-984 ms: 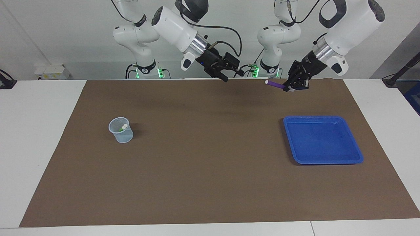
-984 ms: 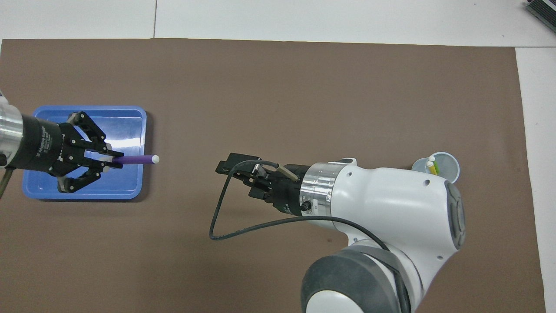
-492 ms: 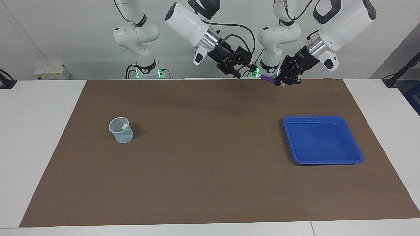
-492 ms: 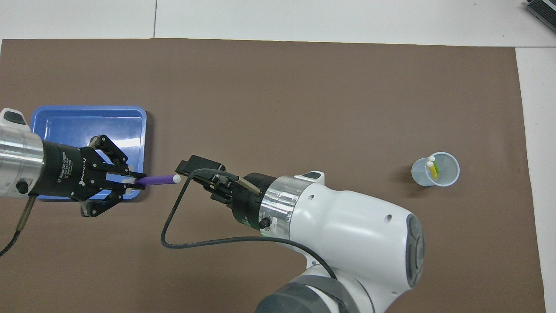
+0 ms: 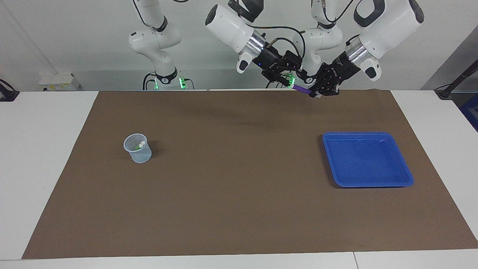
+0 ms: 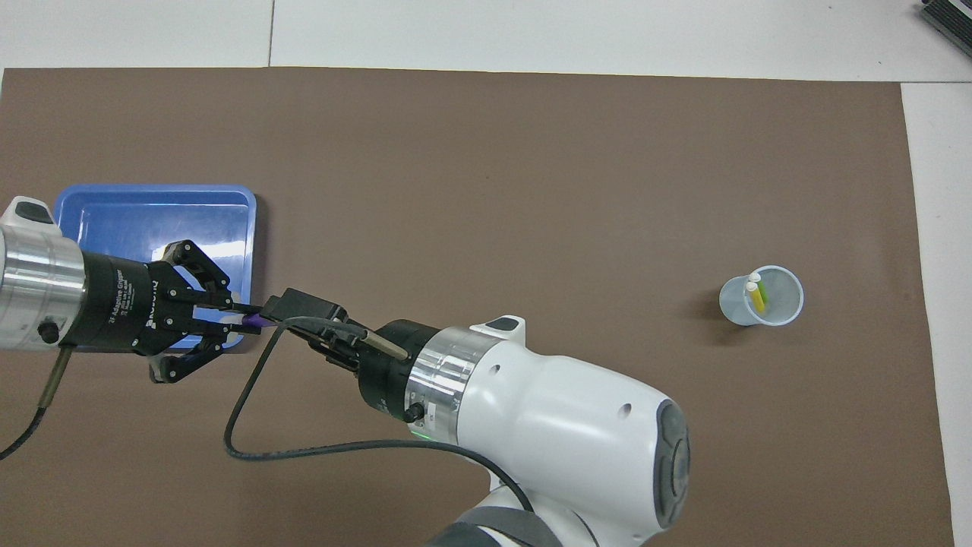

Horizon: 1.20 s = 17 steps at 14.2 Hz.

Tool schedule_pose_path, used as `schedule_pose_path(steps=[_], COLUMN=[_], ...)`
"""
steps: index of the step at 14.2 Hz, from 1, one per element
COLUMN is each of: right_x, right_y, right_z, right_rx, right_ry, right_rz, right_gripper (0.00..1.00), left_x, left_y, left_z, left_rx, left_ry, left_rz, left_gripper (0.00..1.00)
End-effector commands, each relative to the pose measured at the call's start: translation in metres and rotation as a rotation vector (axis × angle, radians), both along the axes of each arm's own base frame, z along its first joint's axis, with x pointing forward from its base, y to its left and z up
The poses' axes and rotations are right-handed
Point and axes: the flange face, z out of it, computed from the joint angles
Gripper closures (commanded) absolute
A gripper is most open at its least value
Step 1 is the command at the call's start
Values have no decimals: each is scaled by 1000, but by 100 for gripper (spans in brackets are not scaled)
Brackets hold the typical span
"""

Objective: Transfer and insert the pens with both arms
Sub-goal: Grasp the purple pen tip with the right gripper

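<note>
My left gripper (image 5: 313, 93) (image 6: 247, 318) is shut on the purple pen (image 5: 303, 90) (image 6: 256, 321) and holds it level in the air, over the mat. My right gripper (image 5: 292, 83) (image 6: 278, 311) is at the pen's free end and covers its pale tip. I cannot tell if its fingers have closed on the pen. The yellow pen (image 6: 756, 295) and the green pen (image 6: 765, 292) stand in a clear cup (image 5: 137, 148) (image 6: 762, 296) toward the right arm's end of the table.
A blue tray (image 5: 368, 160) (image 6: 152, 213) with nothing in it lies on the brown mat (image 5: 239, 179) toward the left arm's end. My right arm's cable (image 6: 250, 448) hangs in a loop over the mat.
Both grippers have drawn together. My right gripper has reached the purple pen's free end, whose pale tip no longer shows. My left gripper still holds the pen.
</note>
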Motion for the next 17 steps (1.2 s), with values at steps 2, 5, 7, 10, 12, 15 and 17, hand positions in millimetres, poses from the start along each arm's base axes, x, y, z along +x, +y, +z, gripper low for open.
schedule_pose_path(steps=[2,5,7,10,12,15,17], right_x=[12,14,16,18,19,21,23], right_y=[-2,-4,-5,-5,-5,-6,-8], right_z=[0,-1,-3,-9,-9,-12,-12], right_rx=[-7,-8,-9,-13,-13,-12,-12], right_ry=[-46,-43,-40,-32,-32,-22,-22], right_rz=[2,-2,-5,-6,-8,-13,-16], right_gripper=[23,59,76,84,86,100,100], left_x=[-12,-13,-15,-16,-18,-18,-19], left_y=[-5,-5,-5,-5,-5,-5,-6], left_z=[2,0,0,0,2,0,1], left_rx=[-12,-11,-10,-10,-9,-8,-8], left_ry=[-8,-3,-2,-1,-4,-2,-6], left_rz=[23,26,25,24,23,25,21], left_gripper=[100,100,100,100,100,100,100])
